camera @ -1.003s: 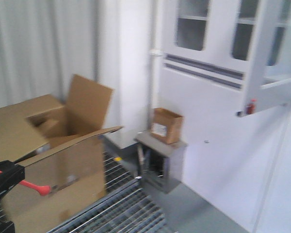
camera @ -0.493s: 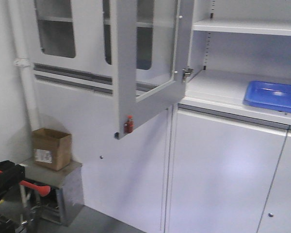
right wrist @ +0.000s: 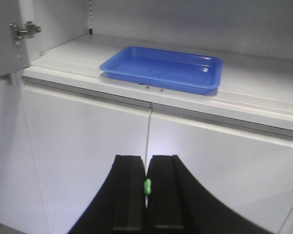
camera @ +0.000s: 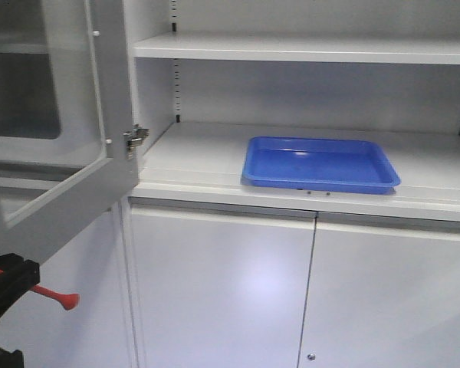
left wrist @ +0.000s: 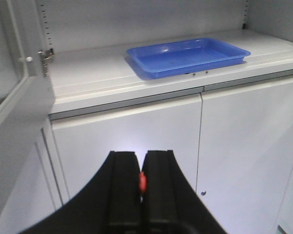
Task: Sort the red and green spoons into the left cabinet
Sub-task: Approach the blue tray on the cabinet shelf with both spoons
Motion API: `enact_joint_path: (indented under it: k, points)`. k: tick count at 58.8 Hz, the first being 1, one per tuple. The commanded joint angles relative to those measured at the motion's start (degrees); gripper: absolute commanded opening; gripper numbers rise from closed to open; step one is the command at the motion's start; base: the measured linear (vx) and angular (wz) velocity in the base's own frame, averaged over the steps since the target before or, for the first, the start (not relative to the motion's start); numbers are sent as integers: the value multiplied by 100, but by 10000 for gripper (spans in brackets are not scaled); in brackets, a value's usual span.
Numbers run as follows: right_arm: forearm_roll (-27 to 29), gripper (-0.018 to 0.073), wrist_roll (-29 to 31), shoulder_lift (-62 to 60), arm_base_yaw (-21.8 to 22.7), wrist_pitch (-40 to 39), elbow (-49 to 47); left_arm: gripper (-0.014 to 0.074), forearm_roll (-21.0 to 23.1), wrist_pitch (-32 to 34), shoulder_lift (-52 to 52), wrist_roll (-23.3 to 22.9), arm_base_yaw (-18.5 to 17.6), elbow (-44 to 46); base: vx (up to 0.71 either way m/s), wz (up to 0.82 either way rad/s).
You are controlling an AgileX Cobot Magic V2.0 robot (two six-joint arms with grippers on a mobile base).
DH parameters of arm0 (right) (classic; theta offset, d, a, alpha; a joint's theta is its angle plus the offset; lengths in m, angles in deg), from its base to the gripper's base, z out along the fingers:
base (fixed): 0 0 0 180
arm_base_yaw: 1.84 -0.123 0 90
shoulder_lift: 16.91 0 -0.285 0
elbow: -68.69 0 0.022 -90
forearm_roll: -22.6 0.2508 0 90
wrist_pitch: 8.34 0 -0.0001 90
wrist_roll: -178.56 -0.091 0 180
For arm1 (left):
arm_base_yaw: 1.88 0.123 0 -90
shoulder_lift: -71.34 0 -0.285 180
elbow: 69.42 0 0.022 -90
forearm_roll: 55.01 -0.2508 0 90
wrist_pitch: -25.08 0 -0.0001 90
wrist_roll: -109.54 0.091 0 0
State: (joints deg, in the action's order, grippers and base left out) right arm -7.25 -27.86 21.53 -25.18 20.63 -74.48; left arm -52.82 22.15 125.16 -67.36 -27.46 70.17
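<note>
Looking first through the front view, we see the grey cabinet [camera: 192, 161] with its middle shelf open toward us. A blue tray [camera: 322, 162] lies on this shelf, near the front edge, and an upper shelf [camera: 291, 48] runs above it. The glass door [camera: 100, 115] at the left stands swung outward, above our left pincer [camera: 23, 282]. The lower doors [camera: 222, 284] under the shelf are shut. Low at the left edge, the left pincer is clamped on the red spoon [camera: 57, 297], and the thicker end of the spoon sticks out to the right, in the air before the lower part of the cabinet.

From the left wrist view, the two black fingers press together and only a small red piece shows between them. The tray sits on the shelf higher up and to the right, well apart from the pincer, and the open door fills the left side.

From the right wrist view, our right pincer [right wrist: 146, 187] is closed on the green spoon [right wrist: 147, 185], of which only a small bit is visible. The tray lies on the shelf nearly straight ahead, and the door corner with its hinge [right wrist: 23, 29] is at the upper left.
</note>
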Motion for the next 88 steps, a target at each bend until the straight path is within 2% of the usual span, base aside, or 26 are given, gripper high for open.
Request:
enact_joint_path:
  k: [1, 29, 57, 88]
  points:
    - [-123, -1, 56, 17, -18, -376, -191, 0, 45, 457, -34, -47, -21, 171, 35, -56]
    - [-123, -1, 56, 17, -18, -376, -191, 0, 45, 457, -34, -47, -21, 171, 39, -34]
    - [-123, -1, 56, 17, -18, -370, -191, 0, 45, 457, -34, -47, -21, 171, 34, 1]
    - [-123, -1, 56, 17, -18, -370, -191, 0, 45, 457, -34, -47, -21, 171, 9, 3]
